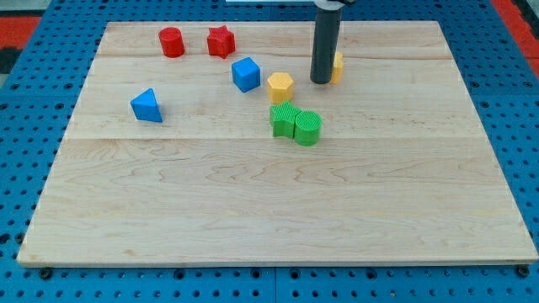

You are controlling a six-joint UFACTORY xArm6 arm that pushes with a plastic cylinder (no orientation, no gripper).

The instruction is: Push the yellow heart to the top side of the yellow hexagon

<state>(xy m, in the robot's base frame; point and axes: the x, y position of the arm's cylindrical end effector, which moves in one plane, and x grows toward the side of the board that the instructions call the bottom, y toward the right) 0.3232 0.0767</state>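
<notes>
Camera view: my tip touches the yellow heart
It holds nothing, just leans there to slide it away from the yellow hexagon

Views: a single camera view is given; no second view is there to share anything.
Position: the wooden board is seen from above its bottom edge.
Facing: downward and toward the view's top.
Nearness: the whole board is taken in, with blue pegboard around.
</notes>
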